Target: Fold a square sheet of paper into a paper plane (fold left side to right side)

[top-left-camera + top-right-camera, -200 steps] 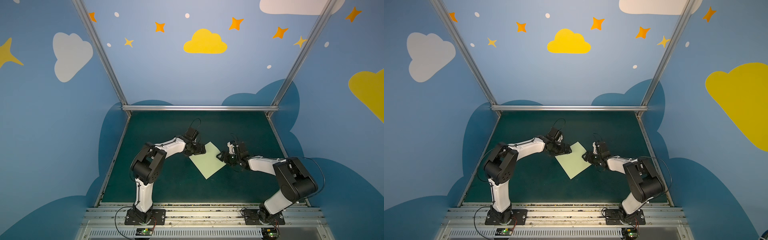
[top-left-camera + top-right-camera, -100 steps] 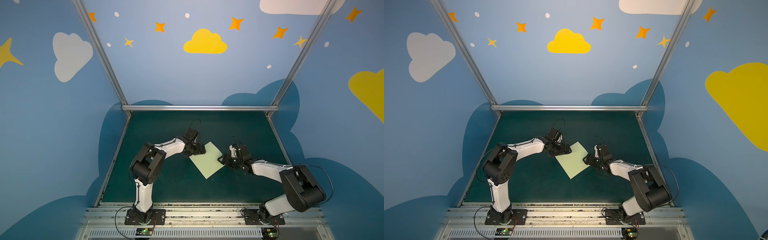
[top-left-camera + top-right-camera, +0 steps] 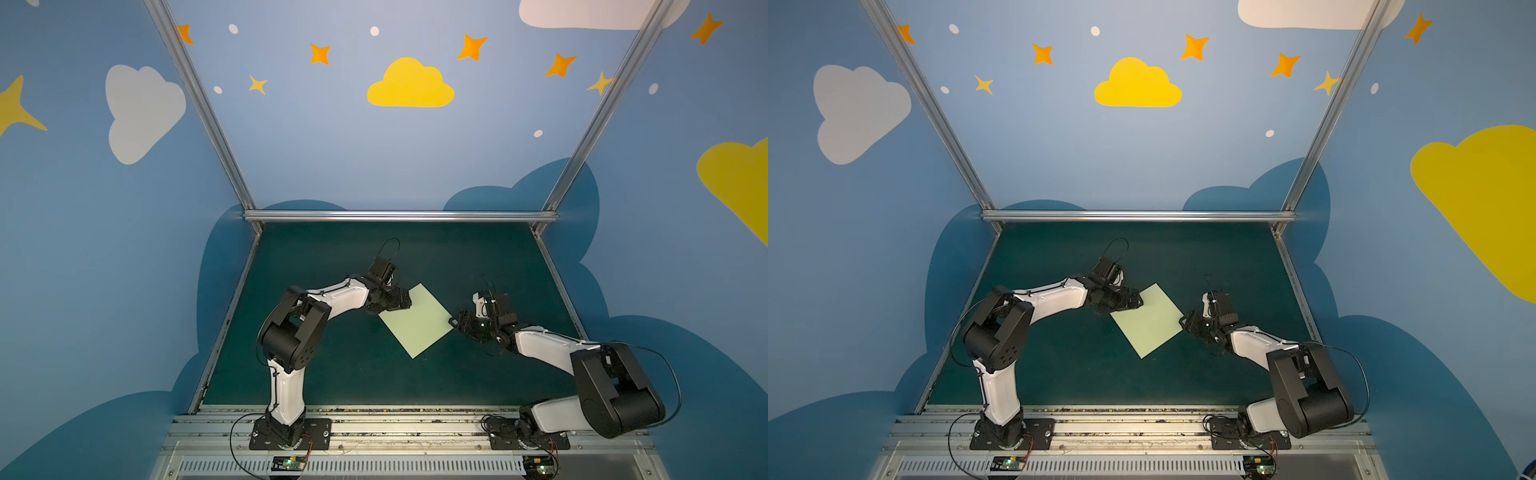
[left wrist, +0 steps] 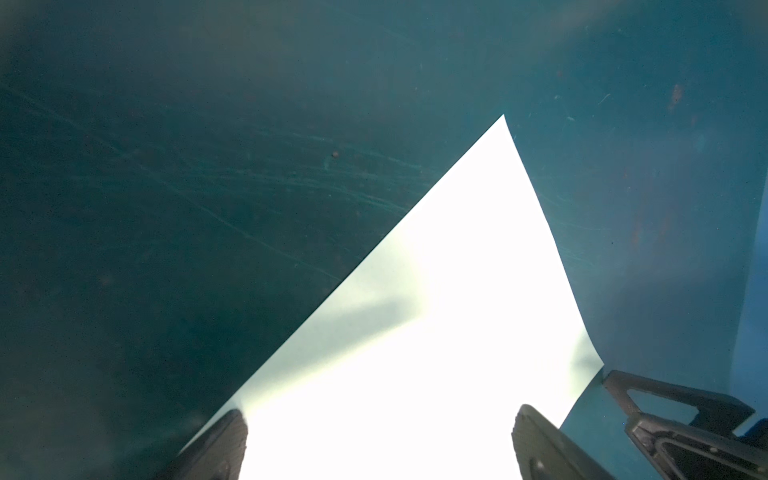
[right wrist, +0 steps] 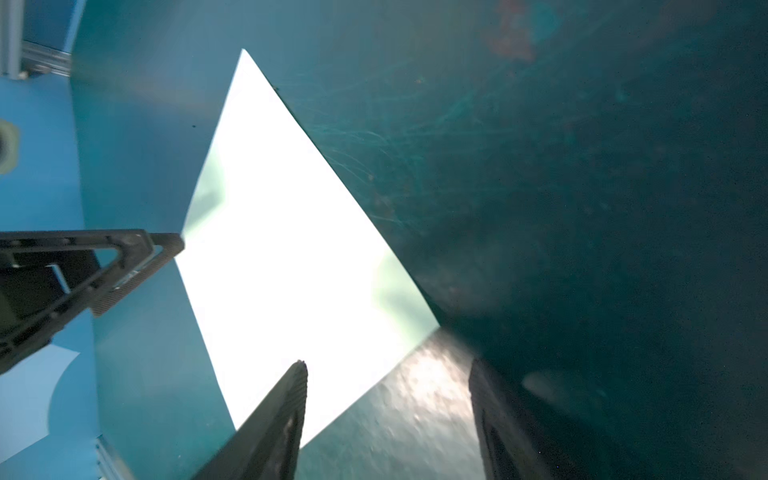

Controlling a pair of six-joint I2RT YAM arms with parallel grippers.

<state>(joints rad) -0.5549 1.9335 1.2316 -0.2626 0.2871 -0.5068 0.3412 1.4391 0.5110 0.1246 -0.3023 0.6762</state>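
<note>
A dark green mat, scuffed with pale scratches in the wrist views, floors a booth of blue walls painted with clouds and stars and framed by aluminium rails. The left gripper lies low at the far-left edge of the square sheet of paper, jaws spread wide. Its wrist view shows dark ribbed fingers set far apart, the sheet filling the gap between them and glaring nearly white. The right gripper sits at the sheet's right corner, jaws parted with nothing clamped. One ribbed finger overlaps the paper, the other is over bare mat. Only the top views show the whole sheet: pale green, flat, turned cornerwise mid-mat between the arms.
</note>
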